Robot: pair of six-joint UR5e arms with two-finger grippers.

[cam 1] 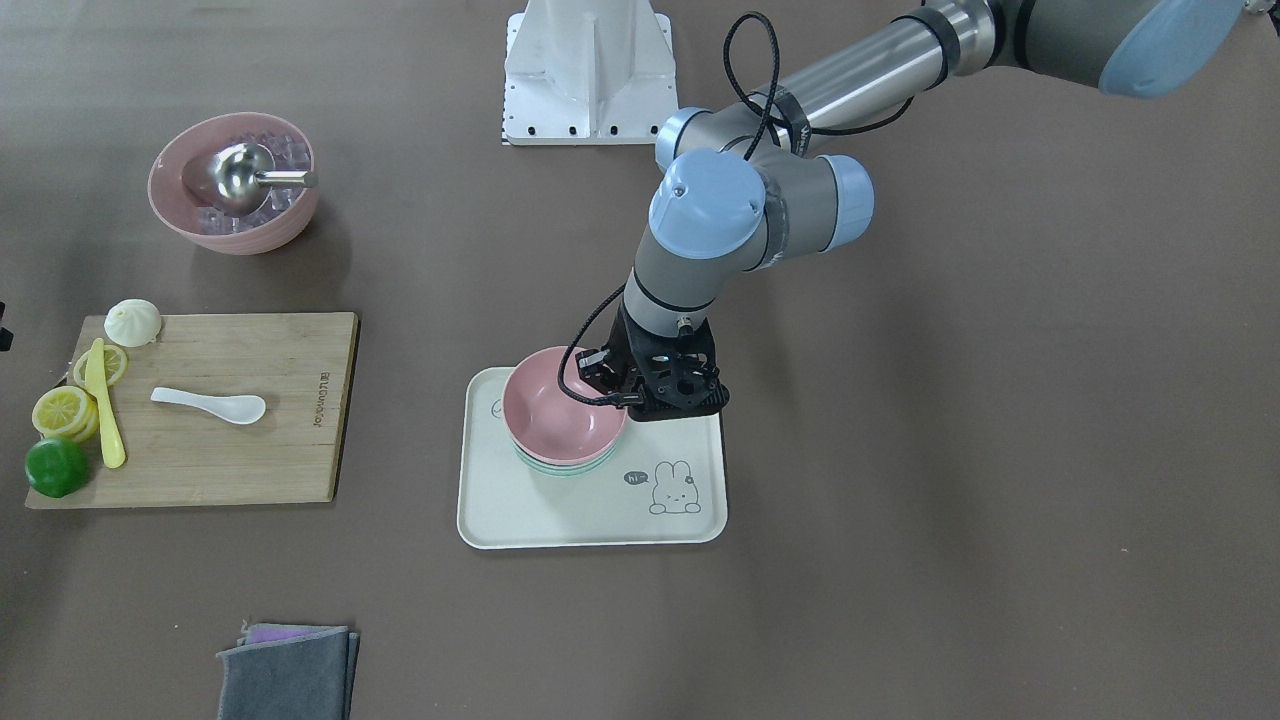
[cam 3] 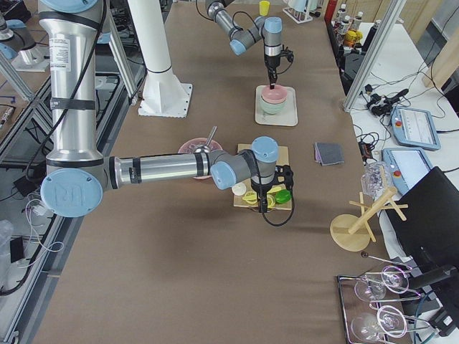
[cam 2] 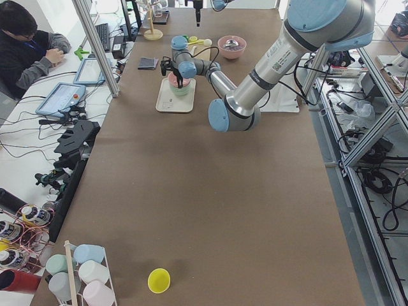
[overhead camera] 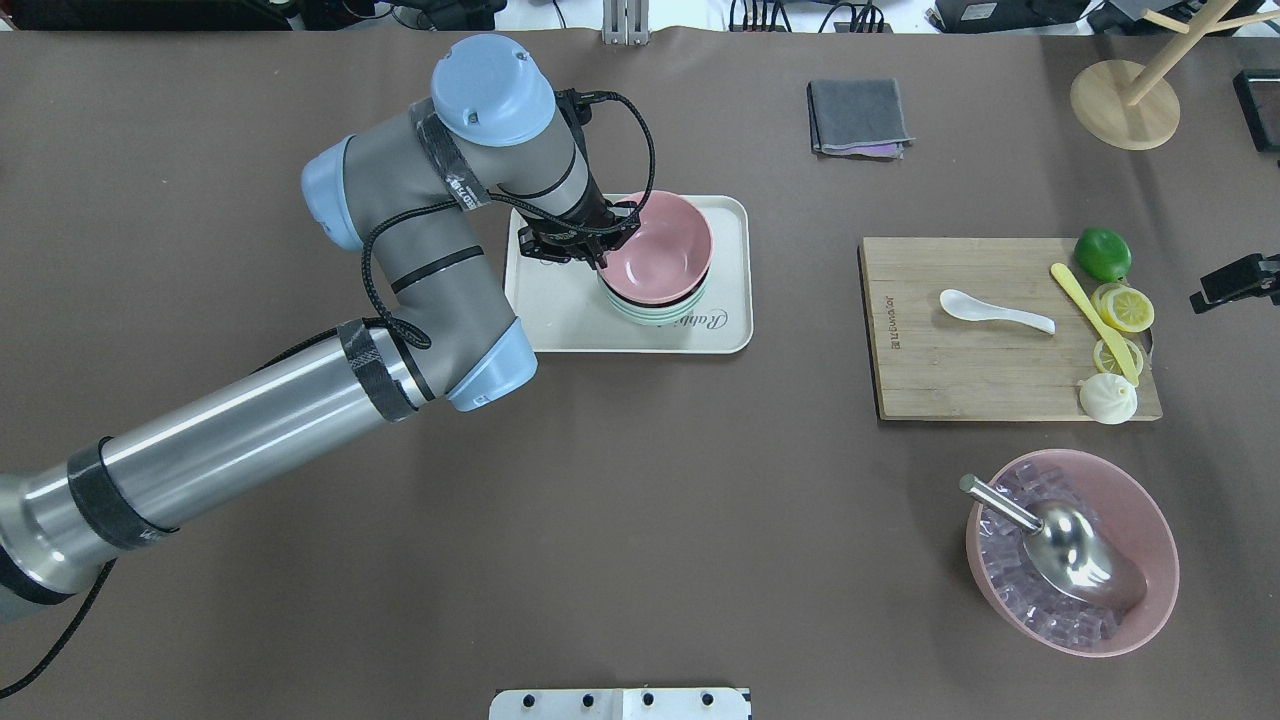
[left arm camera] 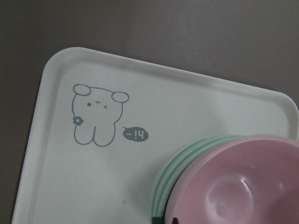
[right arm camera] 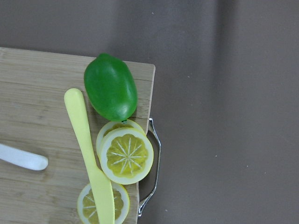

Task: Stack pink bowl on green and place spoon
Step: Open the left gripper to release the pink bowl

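Observation:
The pink bowl (cam 1: 555,410) sits nested on a stack of green bowls (cam 1: 562,468) on the white rabbit tray (cam 1: 590,510). It also shows in the overhead view (overhead camera: 660,250) and in the left wrist view (left arm camera: 243,186). My left gripper (cam 1: 640,395) is at the bowl's rim with its fingers straddling it, and looks shut on the rim. The white spoon (overhead camera: 995,311) lies on the wooden cutting board (overhead camera: 950,370). My right gripper (overhead camera: 1235,280) hovers by the board's lime corner. I cannot tell whether it is open.
On the board are a lime (overhead camera: 1102,253), lemon slices (overhead camera: 1125,308), a yellow knife (overhead camera: 1090,320) and a bun (overhead camera: 1107,398). A pink bowl of ice with a metal scoop (overhead camera: 1070,550) stands nearer the robot. A grey cloth (overhead camera: 858,117) and a wooden rack (overhead camera: 1125,100) are far.

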